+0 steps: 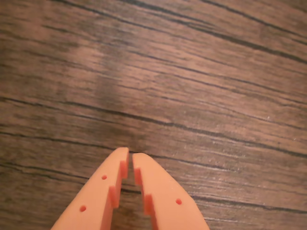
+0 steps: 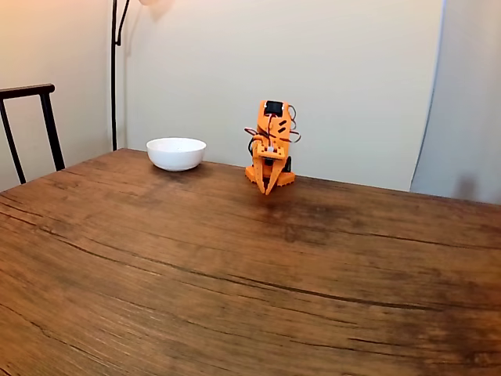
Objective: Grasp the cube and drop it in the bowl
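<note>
In the wrist view the orange tool (image 1: 130, 154) comes in from the bottom edge, a little left of centre, its two fingers nearly together with just a thin gap between the tips; it is clenched with nothing between the jaws. Under it lies bare dark wood grain of the bench (image 1: 201, 86), streaked with black lines.

In the fixed view the tool (image 2: 268, 190) points down at the bench (image 2: 235, 282), just above or touching the wood, I cannot tell which, at the upper middle of the frame, with the folded orange arm (image 2: 272, 141) rising behind it. The white bowl (image 2: 176, 153) sits on the bench to the left of the arm, well apart from it, near the far edge. At the far left stands a dark chair back (image 2: 31, 117), and a thin black lamp pole (image 2: 114, 70) rises against the pale wall (image 2: 329, 70)
</note>
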You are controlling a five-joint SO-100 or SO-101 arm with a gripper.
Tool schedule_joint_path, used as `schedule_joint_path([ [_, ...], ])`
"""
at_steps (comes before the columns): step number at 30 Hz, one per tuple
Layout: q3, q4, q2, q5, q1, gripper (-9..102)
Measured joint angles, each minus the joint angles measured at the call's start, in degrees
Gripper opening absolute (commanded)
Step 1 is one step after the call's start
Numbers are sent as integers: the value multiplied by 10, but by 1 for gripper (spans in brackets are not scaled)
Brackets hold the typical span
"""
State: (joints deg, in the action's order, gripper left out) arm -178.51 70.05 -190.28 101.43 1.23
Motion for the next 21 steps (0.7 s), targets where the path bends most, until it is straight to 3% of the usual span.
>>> schedule_joint_path([
  [21,0,44,-7,4,0,0],
])
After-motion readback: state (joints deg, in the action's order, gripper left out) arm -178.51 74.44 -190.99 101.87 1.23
